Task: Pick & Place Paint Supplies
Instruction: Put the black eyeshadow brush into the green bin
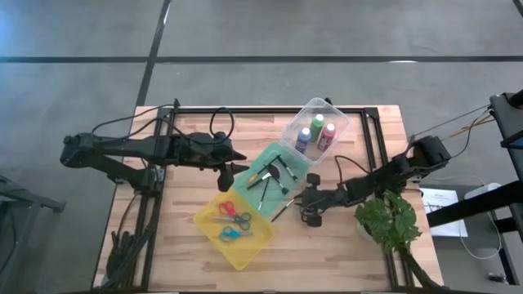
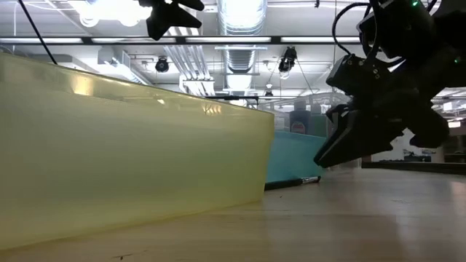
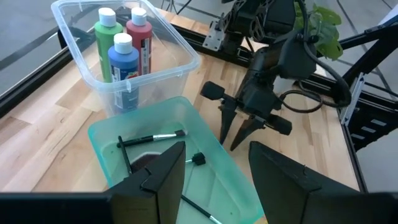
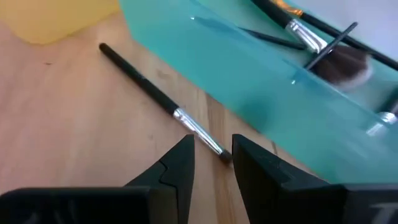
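Observation:
A thin dark-handled brush [image 4: 155,93] lies flat on the wooden table beside the green bin [image 1: 274,175]; it also shows in the high view [image 1: 280,212]. My right gripper [image 4: 213,158] is open and low over the table, pointing down, its fingertips on either side of the brush's bristle end [image 4: 221,151]. My left gripper [image 3: 217,168] is open and empty above the green bin, which holds several brushes [image 3: 152,138]. Three paint bottles [image 3: 124,37] stand in the clear bin [image 1: 315,131]. Three scissors [image 1: 233,220] lie in the yellow bin [image 1: 235,224].
A leafy plant [image 1: 392,220] stands at the table's right, close in front of my right arm. The three bins sit in a diagonal row across the table's middle. Bare wood shows at the table's near right [image 1: 327,253] and far left [image 1: 188,122].

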